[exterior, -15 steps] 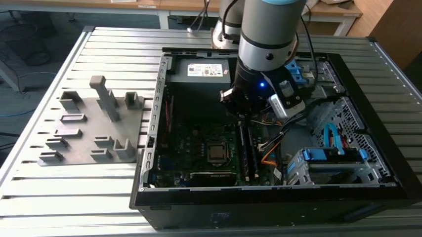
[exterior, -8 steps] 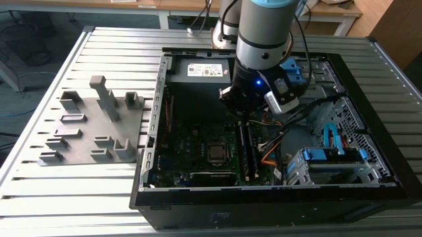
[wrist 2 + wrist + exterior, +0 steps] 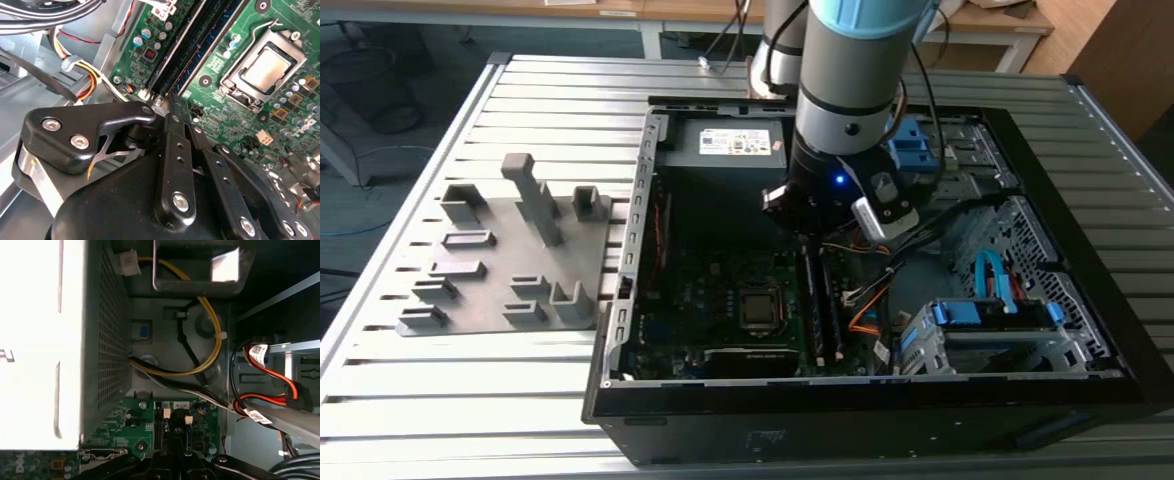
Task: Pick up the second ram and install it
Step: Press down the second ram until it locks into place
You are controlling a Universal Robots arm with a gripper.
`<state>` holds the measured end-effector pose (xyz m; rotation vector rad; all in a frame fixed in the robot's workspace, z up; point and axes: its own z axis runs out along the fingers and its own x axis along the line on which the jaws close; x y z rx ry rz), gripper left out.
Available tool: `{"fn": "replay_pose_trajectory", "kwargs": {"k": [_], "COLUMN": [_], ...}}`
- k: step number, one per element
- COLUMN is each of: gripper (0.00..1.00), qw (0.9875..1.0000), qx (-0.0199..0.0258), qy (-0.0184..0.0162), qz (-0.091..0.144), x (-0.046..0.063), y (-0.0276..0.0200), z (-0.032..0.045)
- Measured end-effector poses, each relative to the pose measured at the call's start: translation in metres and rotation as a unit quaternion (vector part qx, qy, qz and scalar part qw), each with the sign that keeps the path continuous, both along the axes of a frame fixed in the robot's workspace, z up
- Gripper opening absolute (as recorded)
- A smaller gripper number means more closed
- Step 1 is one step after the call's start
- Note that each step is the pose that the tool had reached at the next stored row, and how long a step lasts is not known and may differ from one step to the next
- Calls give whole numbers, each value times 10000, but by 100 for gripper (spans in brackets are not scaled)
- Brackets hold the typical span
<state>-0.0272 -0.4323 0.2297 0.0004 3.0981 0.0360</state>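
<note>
My gripper [image 3: 805, 238] hangs inside the open computer case [image 3: 854, 405], above the motherboard [image 3: 707, 300]. In the second wrist view its black fingers [image 3: 176, 150] come together at their tips, so the gripper [image 3: 170, 100] looks shut with nothing visible between them. The tips sit at the far end of the two long dark memory slots [image 3: 192, 45], which run beside the processor socket [image 3: 265, 70]. These slots [image 3: 821, 305] appear as dark strips in the exterior view. The second ram is hidden; I cannot pick it out from the dark strips.
A power supply [image 3: 734, 142] fills the case's far end. Bundled wires [image 3: 85, 75] and yellow and red cables [image 3: 200, 365] run close to the gripper. A blue drive cage [image 3: 994, 315] stands at the exterior view's right. A grey fixture plate [image 3: 507, 250] lies outside the case, at its left.
</note>
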Motion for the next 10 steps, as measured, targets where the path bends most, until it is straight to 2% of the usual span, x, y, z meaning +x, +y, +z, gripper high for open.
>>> {"fn": "replay_pose_trajectory", "kwargs": {"k": [6, 10], "gripper": [10, 10], "qw": [10000, 10000], "qx": [-1, -3], "qy": [1, 1], "qz": [2, 4], "x": [-1, -1], "y": [0, -1], "z": [-89, -107]}}
